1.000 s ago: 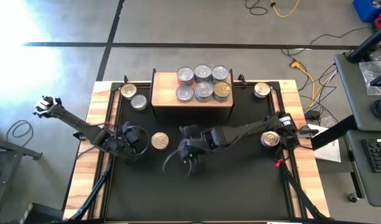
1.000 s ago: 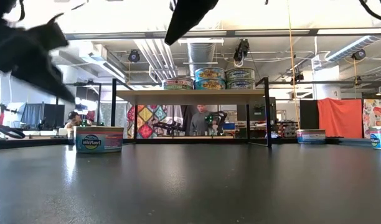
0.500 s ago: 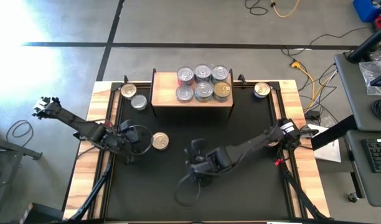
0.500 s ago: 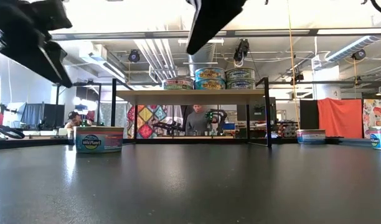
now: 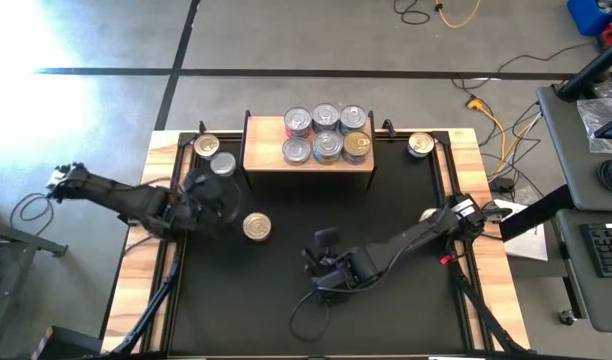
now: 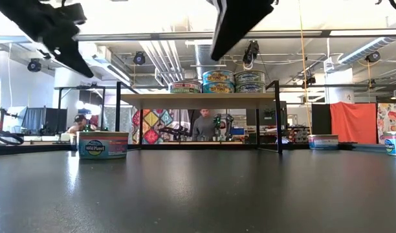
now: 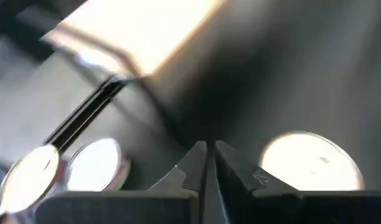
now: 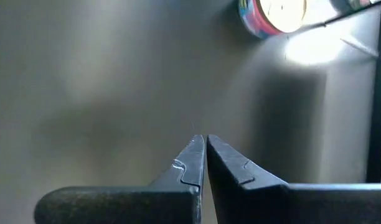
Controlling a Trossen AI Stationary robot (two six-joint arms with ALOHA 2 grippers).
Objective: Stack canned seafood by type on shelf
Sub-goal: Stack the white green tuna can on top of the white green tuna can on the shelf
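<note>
The shelf (image 5: 308, 165) stands at the far middle of the table with several cans of seafood (image 5: 327, 134) on its wooden top, also seen in the low view (image 6: 217, 82). Loose cans rest on the black mat: two at the far left (image 5: 214, 156), a gold-lidded one (image 5: 256, 227), and one at the far right (image 5: 420, 146). My left gripper (image 5: 224, 203) hovers shut, left of the gold-lidded can (image 7: 309, 163) and clear of it. My right gripper (image 5: 319, 272) is shut over bare mat in the middle, holding nothing (image 8: 200, 144).
Another can (image 5: 428, 215) lies half hidden under my right arm near the right edge. Black rails (image 5: 176, 200) run along the mat's left and right sides. In the low view a labelled can (image 6: 103, 144) sits left of the shelf legs; a person shows in the room behind.
My left gripper has shut on nothing and drawn back from the gold-lidded can toward the table's far left, rising. My right gripper, shut throughout, has moved toward the near edge. No can has moved.
</note>
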